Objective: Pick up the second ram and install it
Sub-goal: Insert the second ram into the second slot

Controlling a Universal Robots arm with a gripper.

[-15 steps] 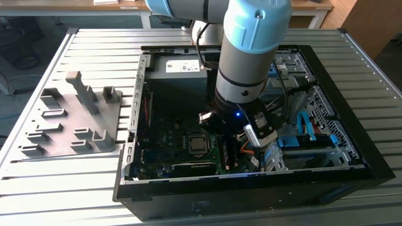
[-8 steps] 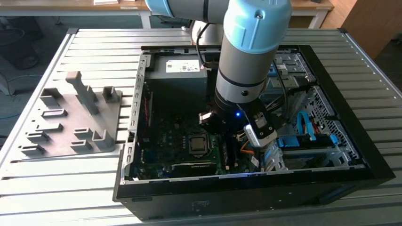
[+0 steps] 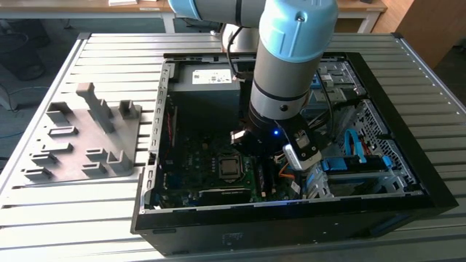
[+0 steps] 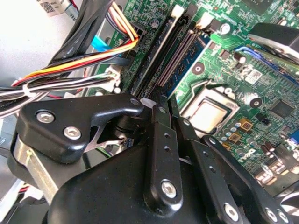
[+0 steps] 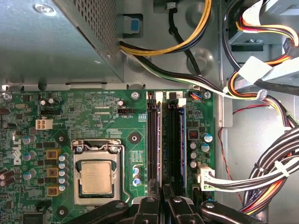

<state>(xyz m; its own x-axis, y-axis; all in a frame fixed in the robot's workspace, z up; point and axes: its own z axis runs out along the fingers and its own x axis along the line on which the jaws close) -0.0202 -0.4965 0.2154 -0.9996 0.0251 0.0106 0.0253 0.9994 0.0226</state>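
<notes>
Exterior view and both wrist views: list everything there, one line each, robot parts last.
Computer case: one, black, open, on the slatted table.
Slatted table: one, grey metal.
Holder block: one, grey, slotted, at the exterior view's left of the case.
Motherboard: one, green, inside the case.
Processor: one, silver, in its socket.
Memory slots: several, black, beside the processor.
Cable bundles: several; black, white, yellow, orange.
Arm: one, grey and pale blue, reaching into the case.
Claw: one, black, over the memory slots.

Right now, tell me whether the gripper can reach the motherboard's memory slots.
Probably yes: the gripper sits inside the open case at the end of the memory slots, and the cable bundles lie beside them, not across them.
</notes>
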